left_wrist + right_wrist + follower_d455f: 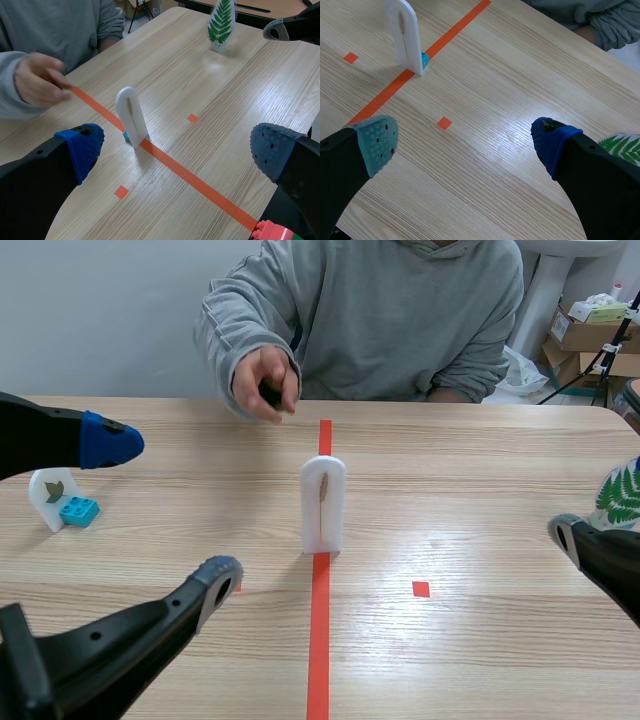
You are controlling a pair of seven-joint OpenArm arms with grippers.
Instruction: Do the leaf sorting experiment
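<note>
A white arched card bearing a slim brown leaf stands upright on the orange tape line at mid-table, on a blue brick base. It also shows in the left wrist view and the right wrist view, ahead of each gripper. My left gripper hovers open to the left of the card and holds nothing. My right gripper is open and empty at the right side. Only one of its fingers shows in the scene view. A fern-leaf card stands just beside it.
A small white card with a brown leaf on a blue brick stands at the far left. A person in a grey sweater sits across the table, one hand held to the left of the far end of the tape. Red bricks lie under my left gripper.
</note>
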